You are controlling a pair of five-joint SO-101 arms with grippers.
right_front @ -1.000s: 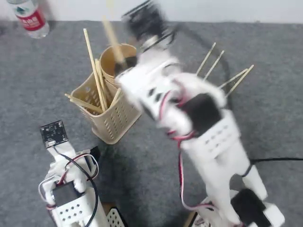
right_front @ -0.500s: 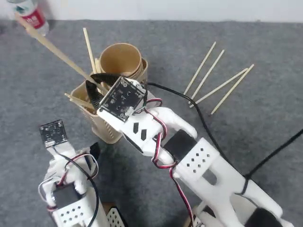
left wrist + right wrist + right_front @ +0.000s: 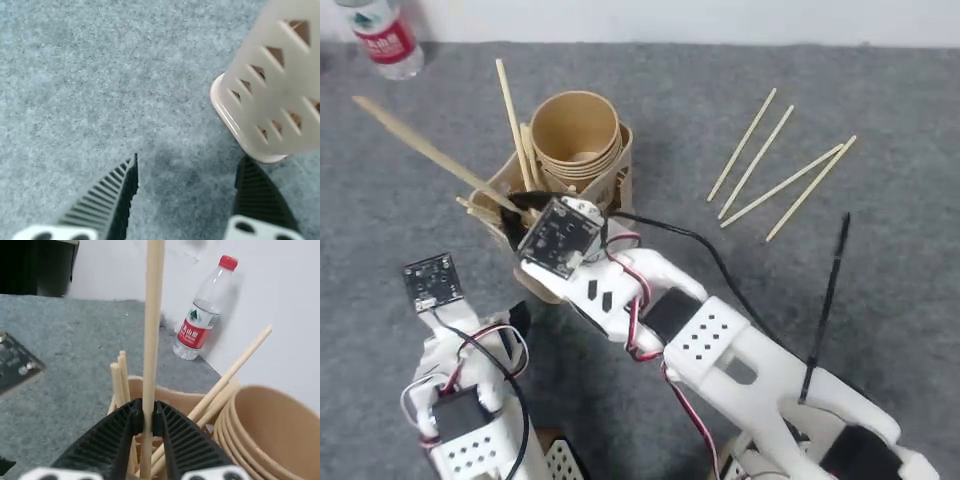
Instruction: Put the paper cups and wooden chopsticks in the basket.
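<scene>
**Wooden stick going into the basket**

Clamped tight on a chopstick (image 3: 152, 315), the right gripper (image 3: 147, 416) hovers over the basket (image 3: 270, 100). The stick's top leans out to the far left. The paper cups (image 3: 575, 135) are stacked in the basket's far side, so this is the drop-in step. Next it calls for a clean release, then a swing to the four loose chopsticks (image 3: 782, 186) on the grey mat (image 3: 880, 90), far right. The left gripper (image 3: 185, 170), jaws apart and empty, hangs just beside the basket's foot. Hard to make out is the stick's lower tip (the pincer covers it), so it probably hasn't bottomed out. From above, the arm hides the basket's right wall.
</scene>
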